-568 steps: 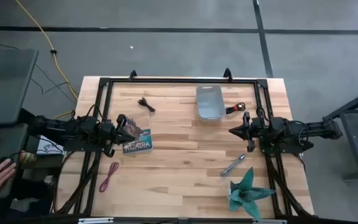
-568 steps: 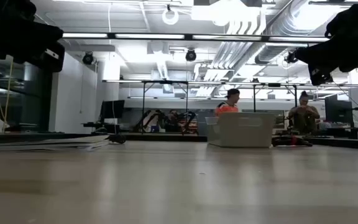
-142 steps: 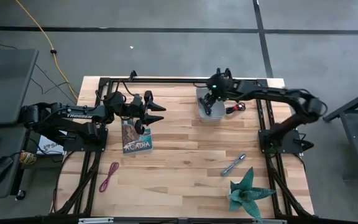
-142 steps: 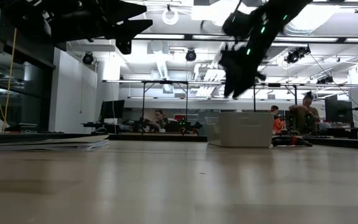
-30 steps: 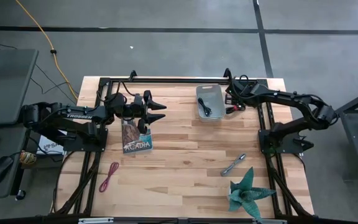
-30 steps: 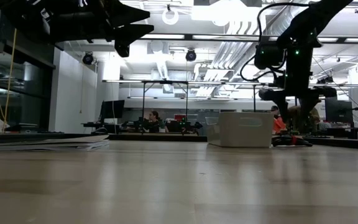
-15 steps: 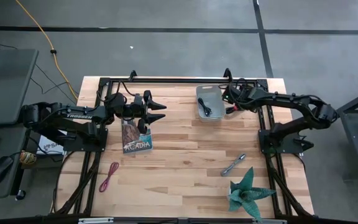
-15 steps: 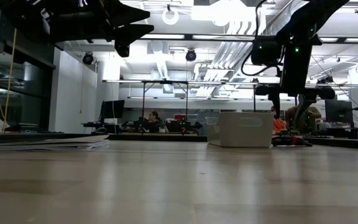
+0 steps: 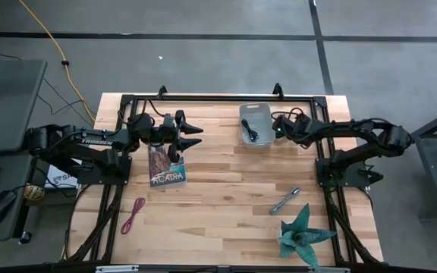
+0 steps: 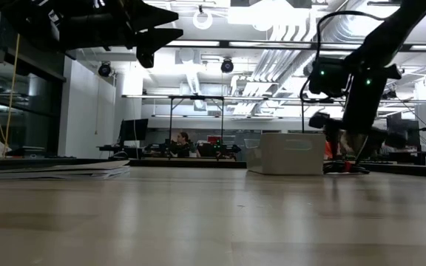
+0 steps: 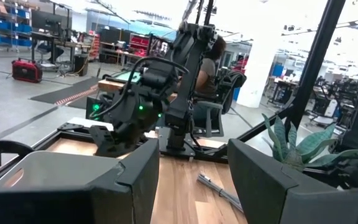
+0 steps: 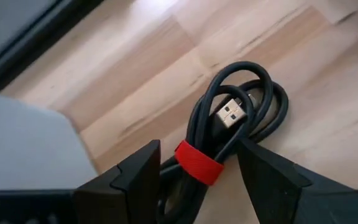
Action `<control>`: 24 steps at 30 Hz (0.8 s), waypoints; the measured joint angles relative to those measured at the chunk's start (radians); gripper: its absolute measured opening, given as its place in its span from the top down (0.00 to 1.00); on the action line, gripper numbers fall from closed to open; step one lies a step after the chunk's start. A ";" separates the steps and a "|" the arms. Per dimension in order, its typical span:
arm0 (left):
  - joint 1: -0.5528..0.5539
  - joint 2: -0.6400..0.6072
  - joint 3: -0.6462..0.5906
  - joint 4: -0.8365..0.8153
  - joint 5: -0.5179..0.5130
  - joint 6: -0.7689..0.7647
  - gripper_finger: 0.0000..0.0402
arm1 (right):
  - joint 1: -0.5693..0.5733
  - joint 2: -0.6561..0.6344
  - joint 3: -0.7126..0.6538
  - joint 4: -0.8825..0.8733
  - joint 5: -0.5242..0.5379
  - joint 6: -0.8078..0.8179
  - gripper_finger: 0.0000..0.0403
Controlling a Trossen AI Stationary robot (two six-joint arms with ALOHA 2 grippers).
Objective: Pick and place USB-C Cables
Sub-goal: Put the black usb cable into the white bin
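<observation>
Right hand (image 12: 194, 165) lowered beside bin (image 9: 256, 125), open astride red-banded cable (image 12: 229, 134); wood tabletop (image 9: 226, 197).

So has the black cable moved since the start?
Yes. The black cable now lies inside the grey bin; earlier it lay on the bare wood, well off the bin on the left arm's side.

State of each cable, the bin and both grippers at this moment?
Black cable: in the bin.
Red-and-black cable: coiled, on the table, between the right gripper's open fingers.
Maroon cable: on the table, untouched.
Bin: upright.
Right gripper: open.
Left gripper: open, empty, above the book.
</observation>
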 joint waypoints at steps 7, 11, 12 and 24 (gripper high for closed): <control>0.000 0.000 0.000 -0.001 -0.006 0.000 0.58 | 0.000 0.000 -0.024 0.002 -0.010 0.002 0.49; 0.000 0.000 0.000 -0.002 -0.006 -0.001 0.58 | 0.000 0.000 -0.024 0.016 -0.016 0.000 0.49; 0.000 0.000 0.000 -0.002 -0.006 -0.001 0.58 | 0.000 0.000 -0.024 0.021 -0.014 -0.002 0.49; 0.000 0.000 0.000 -0.004 -0.006 -0.003 0.58 | 0.001 0.143 -0.017 0.121 0.004 -0.006 0.49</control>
